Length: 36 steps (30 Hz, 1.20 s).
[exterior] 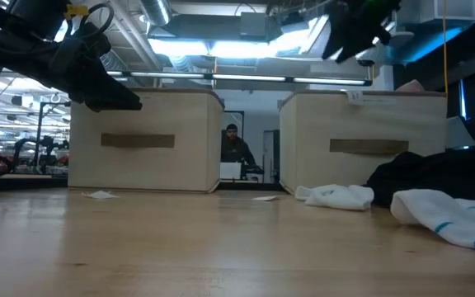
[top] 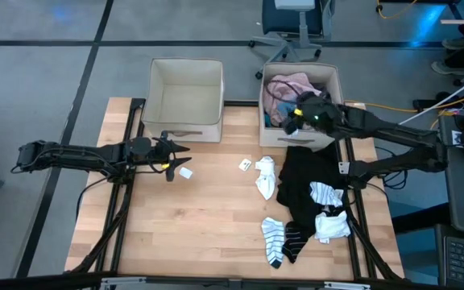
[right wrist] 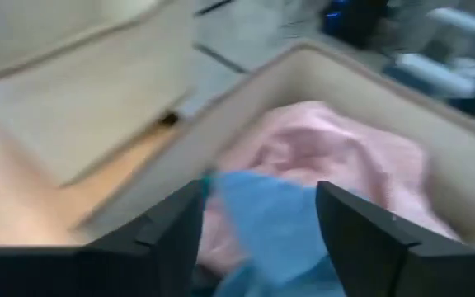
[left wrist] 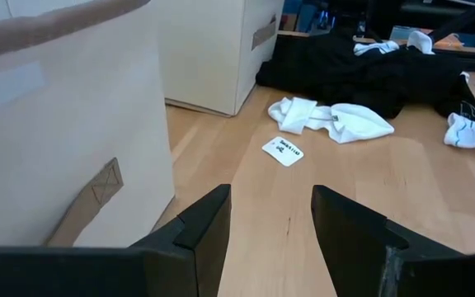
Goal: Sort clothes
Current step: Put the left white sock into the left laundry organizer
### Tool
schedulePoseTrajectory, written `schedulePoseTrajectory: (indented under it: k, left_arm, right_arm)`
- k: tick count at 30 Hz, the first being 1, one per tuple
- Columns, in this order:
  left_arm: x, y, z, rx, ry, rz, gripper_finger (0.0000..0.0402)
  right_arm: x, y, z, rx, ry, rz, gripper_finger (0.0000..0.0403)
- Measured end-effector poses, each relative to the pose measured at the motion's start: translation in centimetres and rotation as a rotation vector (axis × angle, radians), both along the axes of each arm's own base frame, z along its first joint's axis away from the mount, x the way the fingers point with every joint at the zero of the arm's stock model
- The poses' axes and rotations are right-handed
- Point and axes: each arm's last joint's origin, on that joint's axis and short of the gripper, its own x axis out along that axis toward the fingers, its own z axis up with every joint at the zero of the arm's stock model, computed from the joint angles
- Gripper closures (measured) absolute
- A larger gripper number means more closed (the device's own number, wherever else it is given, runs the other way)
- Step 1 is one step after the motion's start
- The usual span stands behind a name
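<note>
While the right gripper (top: pixel 296 113) hangs open over the right bin (top: pixel 338 80), a blue garment (right wrist: pixel 275 223) drops in; next, probably fetching the black garment (top: pixel 308 173).

The left gripper (top: pixel 180 150) waits open.

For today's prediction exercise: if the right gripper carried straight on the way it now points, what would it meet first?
Probably the blue garment just ahead of the open right gripper, lying on the pink shirt inside the right bin; depth is unclear.
</note>
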Motion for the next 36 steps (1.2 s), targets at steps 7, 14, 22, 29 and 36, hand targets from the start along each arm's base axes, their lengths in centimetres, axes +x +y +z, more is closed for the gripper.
schedulePoseTrajectory:
  k: [7, 14, 22, 29, 36]
  left_arm:
    - [0.0, 0.0, 0.0, 0.003, 0.001, -0.001, 0.024]
    - [0.0, 0.0, 0.1, 0.005, -0.005, -0.002, 0.024]
    - [0.0, 0.0, 0.1, 0.004, -0.007, -0.001, 0.024]
    - [0.0, 0.0, 0.1, 0.003, -0.009, -0.001, 0.024]
    - [0.0, 0.0, 0.1, 0.0, -0.008, 0.0, 0.024]
  right_arm:
    - [2.0, 6.6, -0.8, 0.114, -0.044, 0.308, 0.0137]
    - [4.6, 11.8, -7.8, 0.114, 0.085, 0.471, 0.0148]
    - [6.3, 12.7, -17.0, 0.13, 0.303, 0.449, 0.015]
    - [7.8, 11.9, -20.6, 0.179, 0.379, 0.424, 0.015]
    - [8.8, 10.5, -23.1, 0.269, 0.418, 0.411, 0.015]
